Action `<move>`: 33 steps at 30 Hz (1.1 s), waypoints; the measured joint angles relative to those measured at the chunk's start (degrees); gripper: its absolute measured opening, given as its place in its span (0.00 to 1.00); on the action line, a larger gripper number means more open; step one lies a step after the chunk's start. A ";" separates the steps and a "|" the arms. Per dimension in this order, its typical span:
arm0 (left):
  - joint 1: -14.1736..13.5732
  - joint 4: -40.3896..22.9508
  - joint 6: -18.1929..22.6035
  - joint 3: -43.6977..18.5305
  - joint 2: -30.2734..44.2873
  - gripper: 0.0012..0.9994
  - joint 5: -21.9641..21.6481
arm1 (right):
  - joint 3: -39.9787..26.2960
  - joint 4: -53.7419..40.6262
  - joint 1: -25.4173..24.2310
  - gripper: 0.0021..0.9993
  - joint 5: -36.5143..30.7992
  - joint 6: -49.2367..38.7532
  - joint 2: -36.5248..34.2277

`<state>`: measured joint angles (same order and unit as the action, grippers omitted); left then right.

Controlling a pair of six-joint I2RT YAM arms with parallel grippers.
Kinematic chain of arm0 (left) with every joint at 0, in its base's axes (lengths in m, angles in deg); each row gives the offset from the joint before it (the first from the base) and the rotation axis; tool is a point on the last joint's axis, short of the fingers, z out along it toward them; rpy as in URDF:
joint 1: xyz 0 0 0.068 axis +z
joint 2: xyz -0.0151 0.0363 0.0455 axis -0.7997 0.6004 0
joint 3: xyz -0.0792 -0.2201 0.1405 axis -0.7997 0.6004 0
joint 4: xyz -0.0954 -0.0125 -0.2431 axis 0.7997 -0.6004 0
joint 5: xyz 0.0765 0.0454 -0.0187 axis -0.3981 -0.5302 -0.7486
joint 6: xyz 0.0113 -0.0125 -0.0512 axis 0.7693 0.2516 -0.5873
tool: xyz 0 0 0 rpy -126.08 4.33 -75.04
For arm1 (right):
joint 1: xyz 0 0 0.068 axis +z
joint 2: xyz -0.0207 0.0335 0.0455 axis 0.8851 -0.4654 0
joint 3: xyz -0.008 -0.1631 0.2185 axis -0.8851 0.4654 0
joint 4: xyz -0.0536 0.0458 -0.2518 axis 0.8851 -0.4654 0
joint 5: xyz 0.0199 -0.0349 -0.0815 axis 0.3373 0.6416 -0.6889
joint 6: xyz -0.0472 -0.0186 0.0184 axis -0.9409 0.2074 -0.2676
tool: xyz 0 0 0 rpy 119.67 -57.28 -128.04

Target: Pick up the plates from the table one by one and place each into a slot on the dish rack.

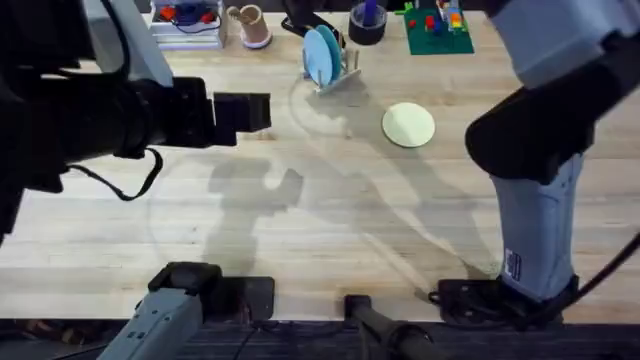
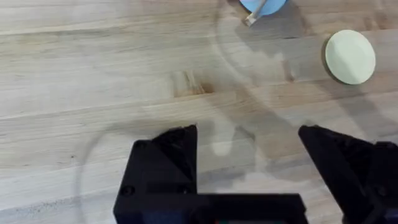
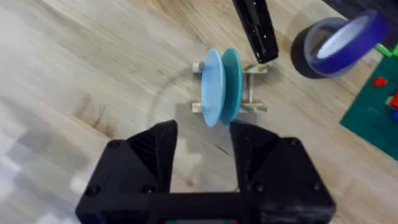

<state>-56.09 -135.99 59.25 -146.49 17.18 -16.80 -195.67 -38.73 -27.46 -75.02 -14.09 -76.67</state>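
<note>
The dish rack (image 1: 338,78) stands at the back middle of the table (image 1: 300,220), with two light blue plates (image 1: 321,55) upright in its slots. In the right wrist view the same blue plates (image 3: 219,86) stand side by side in the dish rack (image 3: 252,87), just beyond my right gripper (image 3: 202,134), which is open and holds nothing. A cream-yellow plate (image 1: 408,125) lies flat on the table to the right of the rack. My left gripper (image 1: 250,112) hovers left of the rack. It is open wide (image 2: 247,132) and empty, with the cream plate (image 2: 350,56) farther off.
Along the back edge are a clear tray (image 1: 188,25), a small cup (image 1: 250,25), a blue tape roll (image 1: 367,22) and a green baseplate with bricks (image 1: 438,30). A black object (image 3: 255,28) lies right behind the rack. The right arm's column (image 1: 535,220) rises at the front right.
</note>
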 joint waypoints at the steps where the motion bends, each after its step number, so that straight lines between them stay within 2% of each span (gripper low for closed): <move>1: 0.00 0.02 0.00 0.00 0.00 1.00 0.00 | -0.60 -0.72 0.00 0.56 0.00 0.21 0.52; 2: 0.00 0.02 -0.02 0.00 0.00 1.00 0.00 | -0.85 -1.22 0.00 0.63 0.00 -0.01 1.32; 7: 0.00 0.24 -0.01 0.00 0.00 1.00 0.00 | -0.87 -2.96 0.00 0.84 -0.04 -0.05 6.12; 8: 0.00 0.24 0.00 0.00 0.00 1.00 0.00 | -0.68 -3.02 0.00 0.93 -0.08 -0.27 7.33; 9: 0.00 0.24 0.00 0.00 0.00 1.00 0.00 | -0.17 -2.96 0.00 0.98 -0.24 -0.39 8.56; 16: 0.00 0.24 0.00 0.00 0.00 1.00 0.00 | 10.64 -3.49 -0.69 1.00 -4.84 -0.95 19.30; 27: 0.00 0.20 0.00 0.00 0.00 1.00 0.00 | 21.66 -5.95 -3.47 1.00 -7.11 -1.11 26.01; 33: 0.00 0.20 -0.01 0.00 0.00 1.00 0.15 | 31.06 -5.18 -6.93 1.00 -7.11 -1.03 33.07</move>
<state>-56.09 -135.79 59.25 -146.49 17.18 -16.65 -164.61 -43.90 -34.39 -82.12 -15.11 -43.60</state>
